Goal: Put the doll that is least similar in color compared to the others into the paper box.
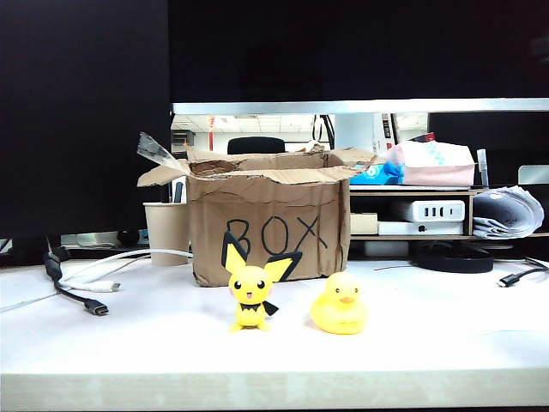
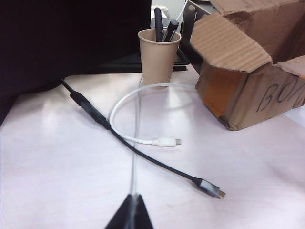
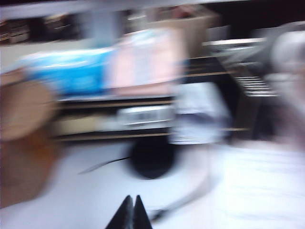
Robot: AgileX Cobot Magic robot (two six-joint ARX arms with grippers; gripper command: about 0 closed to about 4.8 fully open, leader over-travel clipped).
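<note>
The brown paper box (image 1: 266,225) marked "BOX" stands at the middle of the table with ragged flaps open; its corner also shows in the left wrist view as the paper box (image 2: 250,71). The doll is in view only in the exterior frame. Neither arm appears in the exterior view. My left gripper (image 2: 133,196) is shut with nothing in it, low over the white table near the cables. My right gripper (image 3: 132,198) is shut and empty; its view is blurred, facing the shelves beyond the table with the box edge (image 3: 21,143) at one side.
A yellow mouse figure (image 1: 250,292) and a yellow duck (image 1: 340,305) stand in front of the box. A beige paper cup (image 2: 158,55) with pens sits beside it. Black cable (image 2: 143,155) and white cable (image 2: 143,140) lie on the table's left. Shelves with clutter (image 1: 429,193) stand behind.
</note>
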